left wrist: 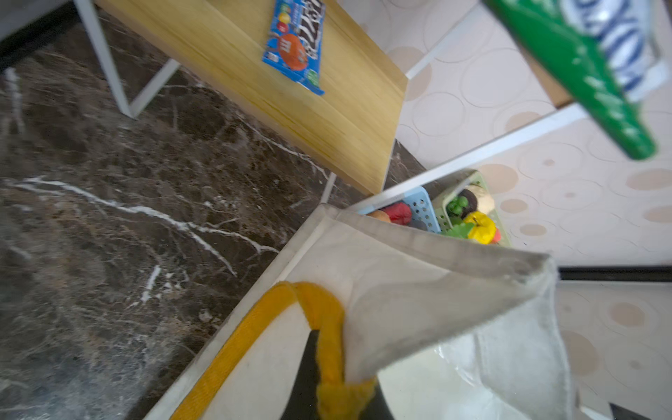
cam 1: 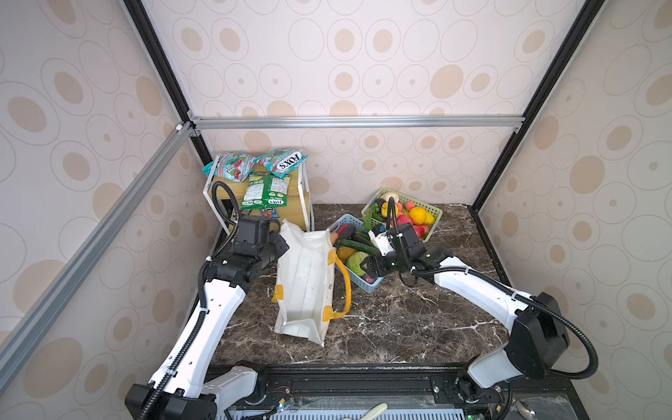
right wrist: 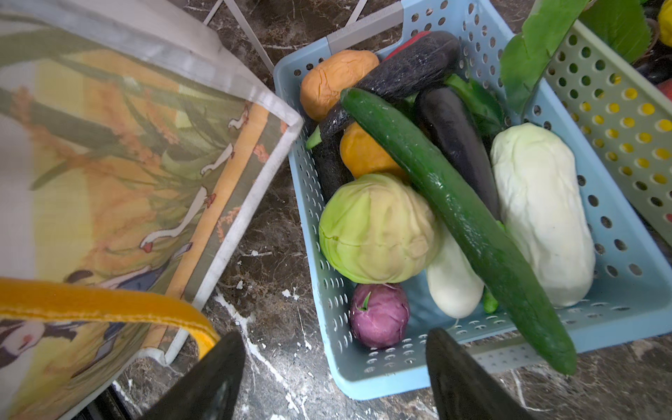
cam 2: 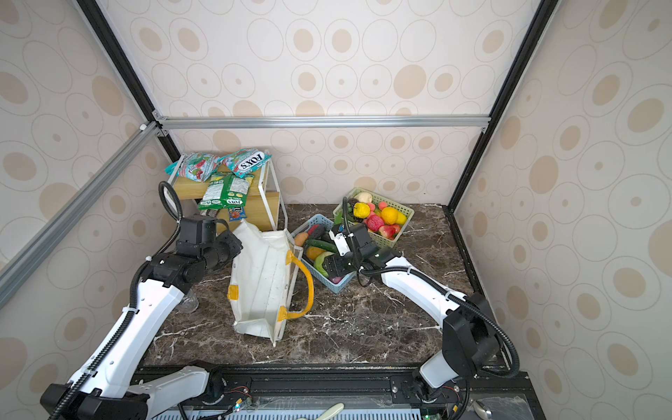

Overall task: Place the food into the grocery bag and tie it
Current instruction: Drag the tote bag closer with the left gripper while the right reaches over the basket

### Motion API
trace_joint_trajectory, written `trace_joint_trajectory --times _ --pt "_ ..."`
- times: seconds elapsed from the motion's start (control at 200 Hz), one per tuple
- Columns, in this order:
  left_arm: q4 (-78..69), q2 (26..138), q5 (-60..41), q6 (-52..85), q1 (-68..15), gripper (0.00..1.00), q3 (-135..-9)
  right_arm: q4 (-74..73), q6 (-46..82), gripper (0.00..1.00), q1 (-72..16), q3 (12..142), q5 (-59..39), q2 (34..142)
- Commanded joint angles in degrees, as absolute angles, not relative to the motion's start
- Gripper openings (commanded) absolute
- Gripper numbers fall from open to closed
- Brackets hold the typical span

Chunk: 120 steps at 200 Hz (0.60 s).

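Now: bag (cam 1: 305, 276) stands mouth-up at centre of the surface (cam 1: 400, 320), printed side facing 3 o'clock. Left jaws are pinched tight on the bag's yellow handle (left wrist: 327, 327) at its 11 o'clock edge, with the strap against a dark finger (left wrist: 309, 363). Right jaws are wide and empty, hovering over the 6 o'clock end of the blue basket (right wrist: 382, 371).

Food (cam 1: 354, 247) lies in that basket, just beside the bag at its 2 o'clock. A cucumber (right wrist: 454, 218) lies across the top, with a cabbage (right wrist: 378, 229) under it. More food sits in the green basket (cam 1: 434, 223), at 1 o'clock of the blue one. Shelf (cam 1: 294, 214) with packets (cam 1: 265, 189) stands at the bag's 11 o'clock.
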<state>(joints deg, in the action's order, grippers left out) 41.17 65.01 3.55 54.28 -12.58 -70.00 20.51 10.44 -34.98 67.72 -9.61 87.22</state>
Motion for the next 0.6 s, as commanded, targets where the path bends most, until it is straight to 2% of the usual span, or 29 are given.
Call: trace_joint_trajectory --times 0.0,0.42,0.595 --pt "47.8 66.2 10.2 58.7 -12.2 0.0 -71.4 20.6 10.8 0.81 -35.8 69.4 -9.0 88.1" --pt "42.4 61.6 8.6 73.1 -12.2 0.0 -57.1 22.5 10.2 0.82 -36.0 67.9 -7.2 86.7" --pt "38.1 59.4 5.0 80.7 -12.3 0.0 -53.9 24.6 10.9 0.82 -36.0 69.1 -3.2 89.1"
